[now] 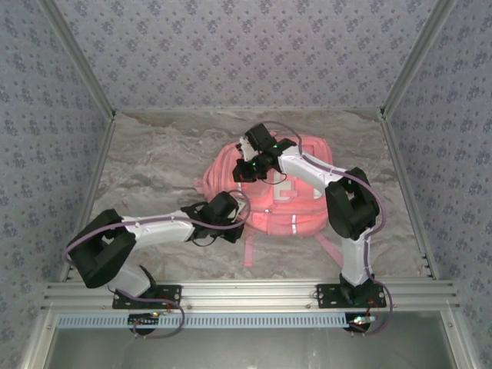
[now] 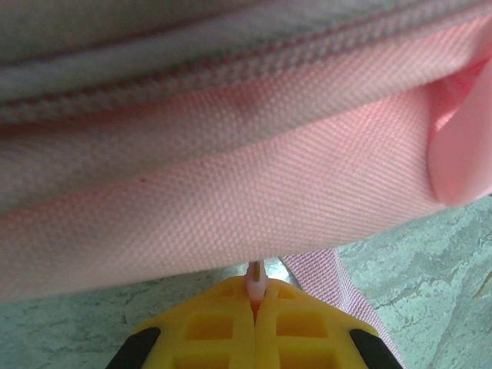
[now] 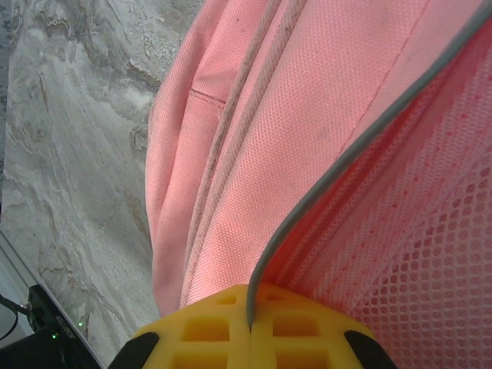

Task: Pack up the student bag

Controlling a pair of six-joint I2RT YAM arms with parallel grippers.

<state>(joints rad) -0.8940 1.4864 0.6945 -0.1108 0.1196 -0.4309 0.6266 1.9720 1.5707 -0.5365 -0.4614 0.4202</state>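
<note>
— What is the biggest thing there?

— The marble-patterned bench (image 1: 154, 169), closed in by flowered walls (image 1: 246, 46). The student bag (image 1: 300, 211) lies flat on it, in the middle and toward the far side. It is pink and soft, with a pale reflective strip near its front edge. Two straps trail toward the arms' bases.

— And the arms?

— The left arm (image 1: 154, 229) stretches low from its base to the bag's near-left corner. The right arm (image 1: 307, 171) rises from its base, bends at the elbow and reaches over the bag to its far-left part.

— How do the left jaws stand?

— Pressed together. In the left wrist view the yellow fingertips (image 2: 223, 323) meet with no gap. A thin pink tab (image 2: 256, 283) is pinched between their tips and sticks up toward the bag's woven fabric. Higher on that fabric runs a ribbed seam (image 2: 231, 77). A webbing strap (image 2: 330, 288) lies on the bench just beside the tab.

— And the right jaws?

— Shut tight as well. In the right wrist view the fingertips (image 3: 207, 330) clamp on the grey piping (image 3: 346, 165) that edges the bag, and the cord runs straight down between them. Pink mesh (image 3: 415, 261) lies on one side of the piping and plain woven fabric on the other.
</note>
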